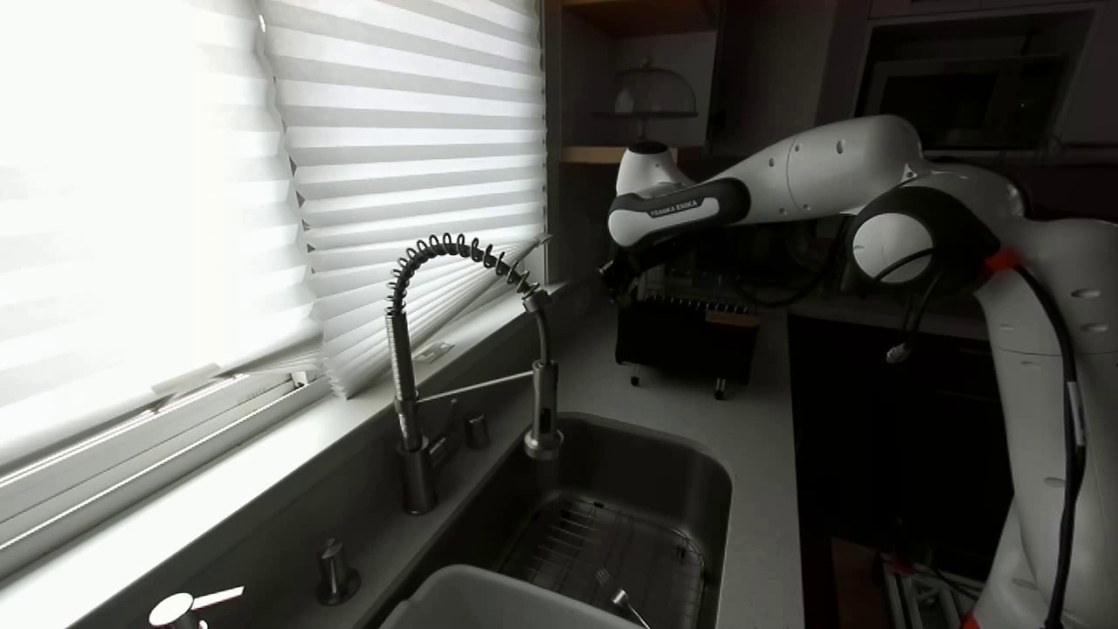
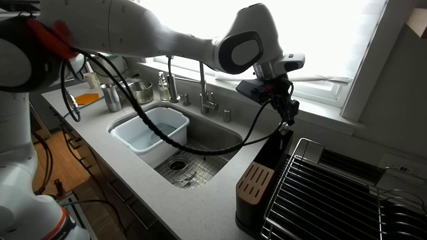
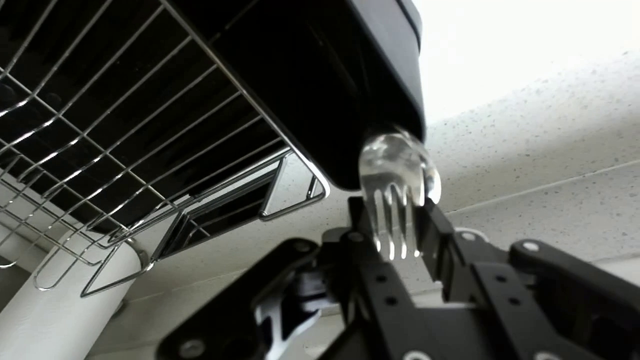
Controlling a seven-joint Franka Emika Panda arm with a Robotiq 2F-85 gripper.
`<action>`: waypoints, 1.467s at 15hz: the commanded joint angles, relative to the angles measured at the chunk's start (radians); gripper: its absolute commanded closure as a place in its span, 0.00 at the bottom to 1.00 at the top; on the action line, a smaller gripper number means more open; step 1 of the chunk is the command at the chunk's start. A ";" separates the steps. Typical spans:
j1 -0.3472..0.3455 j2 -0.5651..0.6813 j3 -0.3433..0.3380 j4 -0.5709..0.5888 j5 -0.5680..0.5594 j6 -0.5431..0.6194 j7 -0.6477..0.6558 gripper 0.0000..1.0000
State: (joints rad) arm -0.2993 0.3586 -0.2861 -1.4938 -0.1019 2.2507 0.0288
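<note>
My gripper [image 3: 392,215] has its two black fingers close in on either side of a shiny metal fork [image 3: 395,175], tines pointing back towards the wrist. The fingers look to touch the fork's outer edges. A second shiny rounded piece, perhaps a spoon, shows just behind the fork. The fork's handle runs down towards a black utensil holder [image 3: 385,40] and is hidden there. In an exterior view the gripper [image 2: 287,119] is over the window-side end of this holder [image 2: 245,213], which has a slotted wooden insert [image 2: 255,181]. The holder [image 1: 681,341] also shows dark in an exterior view.
A wire dish rack [image 2: 320,200] stands against the holder. The sink [image 2: 217,133] contains a white tub [image 2: 170,143], a wire grid and another fork [image 2: 190,178]. A spring faucet [image 1: 402,376] rises behind the sink. Window blinds [image 1: 419,131] hang beside it.
</note>
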 commanded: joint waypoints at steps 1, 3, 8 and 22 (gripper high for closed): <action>0.000 -0.006 0.019 -0.020 0.008 -0.019 -0.011 0.45; 0.001 -0.003 0.027 -0.020 0.009 -0.028 -0.010 0.31; 0.004 -0.002 0.030 -0.009 0.001 -0.040 0.005 0.00; 0.005 0.093 0.002 0.182 0.046 -0.288 0.392 0.00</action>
State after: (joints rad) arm -0.2966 0.3991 -0.2768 -1.3755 -0.0710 1.9721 0.3800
